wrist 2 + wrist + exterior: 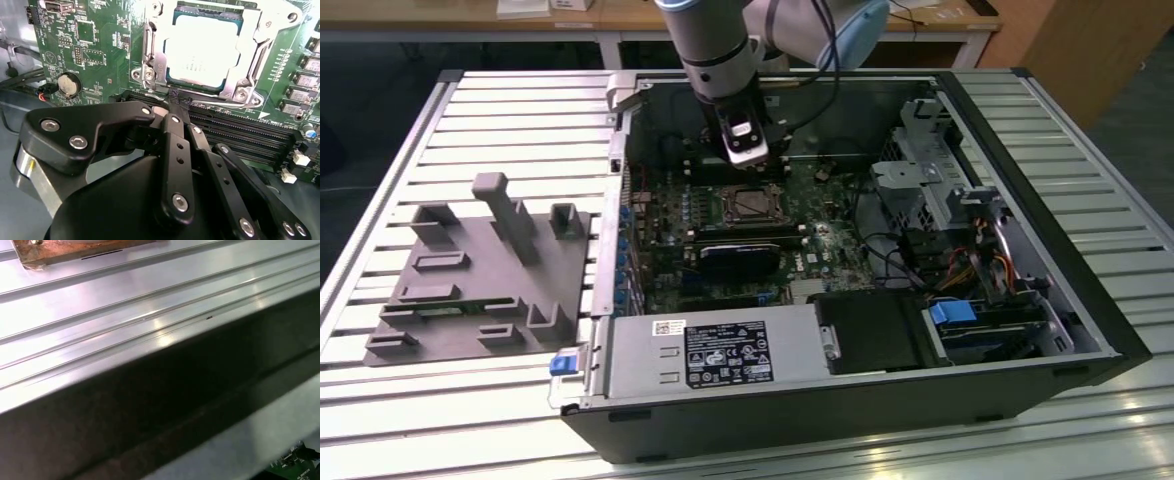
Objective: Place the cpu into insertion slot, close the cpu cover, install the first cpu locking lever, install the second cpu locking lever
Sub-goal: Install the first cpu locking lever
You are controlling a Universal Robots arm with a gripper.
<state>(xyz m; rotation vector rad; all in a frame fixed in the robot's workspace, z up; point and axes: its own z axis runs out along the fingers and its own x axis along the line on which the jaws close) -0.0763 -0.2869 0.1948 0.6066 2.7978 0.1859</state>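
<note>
Status: you have the chip (200, 50) seated in the socket (750, 203). The cover (156, 60) lies flat over it, its window framing the chip's grey top. Steps one and two read as done. By my judgement you are on the first lever.

Hand (176, 100): fingers drawn together, tips down at the socket edge that faces the memory slots (240, 135). A thin wire lever (225, 106) runs along that edge. Whether the tips touch or pinch it I cannot tell, since they hide the spot.

What the lever step calls for (judgement): a push down, then sideways, so the wire tucks under its catch. The wire looks thin and springy, so the tips could slip off it.

Writing: faint print on the chip's top and white lettering across the green board (100, 50). In the exterior view, the power supply (634, 360) carries a black label (727, 357) and a small sticker (670, 326). None of it is read off here.
</note>
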